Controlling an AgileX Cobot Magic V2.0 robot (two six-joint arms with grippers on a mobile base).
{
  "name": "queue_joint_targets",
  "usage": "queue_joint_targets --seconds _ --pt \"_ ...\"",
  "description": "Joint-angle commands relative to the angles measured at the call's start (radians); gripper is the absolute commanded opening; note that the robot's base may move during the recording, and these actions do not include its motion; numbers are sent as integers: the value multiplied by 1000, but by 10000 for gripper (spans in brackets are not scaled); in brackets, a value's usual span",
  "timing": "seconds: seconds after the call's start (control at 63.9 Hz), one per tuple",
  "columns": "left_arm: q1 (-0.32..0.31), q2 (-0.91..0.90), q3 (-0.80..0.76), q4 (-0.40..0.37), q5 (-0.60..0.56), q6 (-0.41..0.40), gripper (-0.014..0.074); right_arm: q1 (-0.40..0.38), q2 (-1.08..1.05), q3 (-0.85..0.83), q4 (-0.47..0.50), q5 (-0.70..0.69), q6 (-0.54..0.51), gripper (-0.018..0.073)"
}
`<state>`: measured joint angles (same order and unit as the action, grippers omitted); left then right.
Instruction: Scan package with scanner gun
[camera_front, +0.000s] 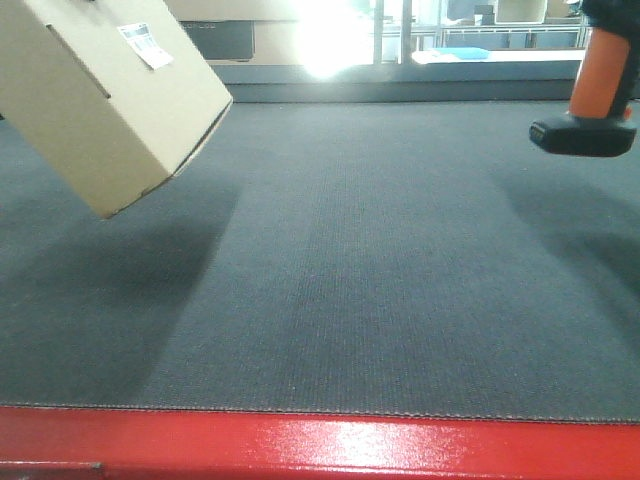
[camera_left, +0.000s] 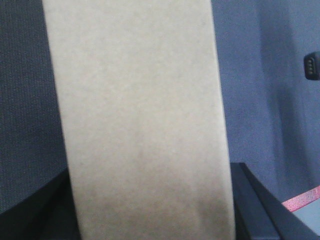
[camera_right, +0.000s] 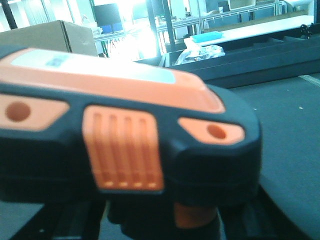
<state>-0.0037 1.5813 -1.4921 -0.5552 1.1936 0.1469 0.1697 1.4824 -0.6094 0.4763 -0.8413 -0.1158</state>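
The package (camera_front: 95, 95), a tan cardboard box with a white barcode label (camera_front: 145, 42) on its upper face, hangs tilted above the mat at the top left. In the left wrist view the package (camera_left: 140, 120) fills the middle, and my left gripper (camera_left: 150, 222) is shut on it, a black finger (camera_left: 252, 202) showing on each side. The scanner gun (camera_front: 597, 90) hangs at the top right, orange handle pointing down to its flat black base. My right gripper (camera_right: 160, 227) is shut on the scanner gun (camera_right: 125, 135), whose black and orange head fills that view. Neither gripper shows in the front view.
A dark grey mat (camera_front: 380, 280) covers the table, with a red edge (camera_front: 320, 445) at the front and a raised ledge (camera_front: 400, 85) at the back. Beyond it stand a cardboard carton (camera_right: 50, 32) and a blue tray (camera_right: 205, 36).
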Motion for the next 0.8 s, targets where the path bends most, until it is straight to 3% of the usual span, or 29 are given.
queue_joint_targets --seconds 0.0,0.782 --pt "-2 -17 1 -16 -6 4 -111 0 32 -6 -51 -109 22 -156" --pt "-2 -17 1 -16 -8 4 -111 0 174 -6 -51 -150 29 -156"
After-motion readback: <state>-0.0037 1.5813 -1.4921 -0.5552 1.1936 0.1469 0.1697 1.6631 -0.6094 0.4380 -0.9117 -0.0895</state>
